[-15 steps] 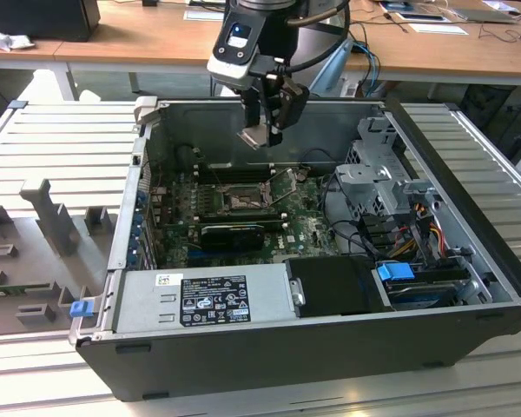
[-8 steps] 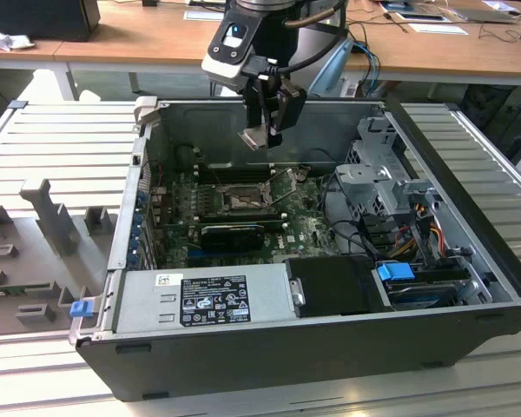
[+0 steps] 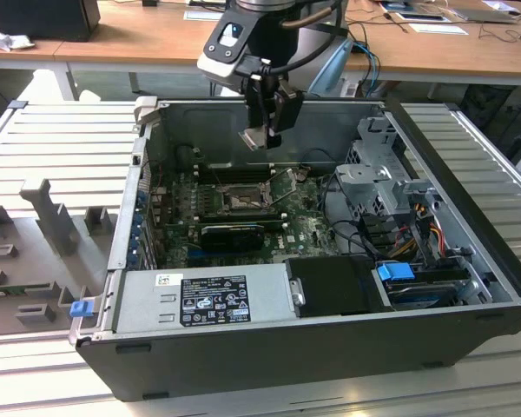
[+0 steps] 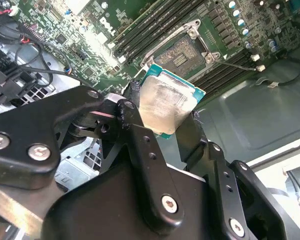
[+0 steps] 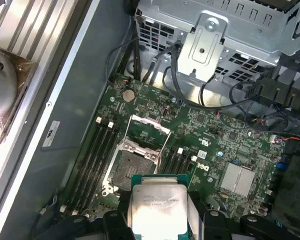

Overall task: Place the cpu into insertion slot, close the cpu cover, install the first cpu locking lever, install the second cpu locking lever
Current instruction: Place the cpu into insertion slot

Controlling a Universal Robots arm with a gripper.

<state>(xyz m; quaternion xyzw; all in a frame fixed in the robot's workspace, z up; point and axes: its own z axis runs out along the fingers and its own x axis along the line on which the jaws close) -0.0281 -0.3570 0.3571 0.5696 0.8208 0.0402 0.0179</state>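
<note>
Cpu [image 5: 157, 210] sits clamped in your gripper [image 3: 265, 132], over the open insertion slot [image 3: 240, 201] at its six o'clock in the exterior view.

Arm [image 3: 260, 17] from above, gripper [image 3: 262, 130] downward, fingers [image 4: 137, 130] tight on the cpu [image 4: 167, 105] edges.

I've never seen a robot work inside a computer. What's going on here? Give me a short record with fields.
Setting: open black metal computer case lying on its side, green motherboard exposed
Gripper: black two-fingered gripper, closed on the chip's edges
Held item: small flat square silvery-beige cpu, in the air above the board, not yet seated
Slot: black square insertion slot, empty
Cover: thin silvery metal-frame cpu cover, swung open
</note>
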